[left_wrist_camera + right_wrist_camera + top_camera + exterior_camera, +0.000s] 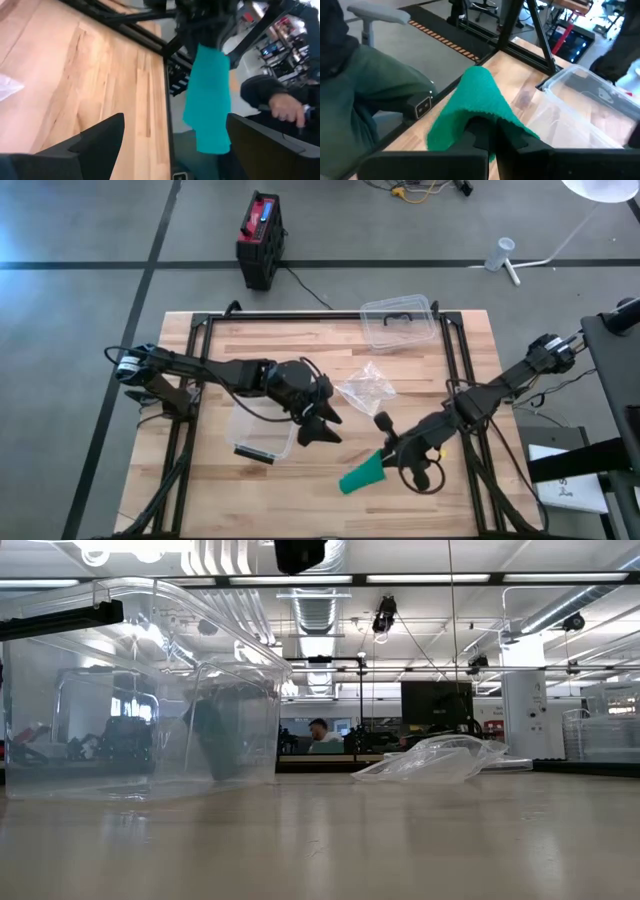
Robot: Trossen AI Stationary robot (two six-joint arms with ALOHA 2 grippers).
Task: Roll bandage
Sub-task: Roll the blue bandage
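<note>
Near the front edge of the table, my right arm reaches in from the right side, its right gripper (388,452) raised well above the wood. The fingers are pinched fully together on one end of the green bandage (362,475) — the strip fans out from the grip toward the table's front edge, and in the right wrist view the cloth (472,107) drapes over the closed fingertips.

My left arm stretches in from the left, its wrist over the middle of the table. The left gripper (322,427) stands most of the way open and holds nothing; it points toward the bandage, which hangs between its two fingers in the left wrist view (207,97), well apart from them.

I count one bandage, two clear plastic containers — one (262,432) just beside the left gripper, one (398,322) at the far edge — and one crumpled clear bag (366,388) between them. A person's hand (286,107) shows beyond the table edge.
</note>
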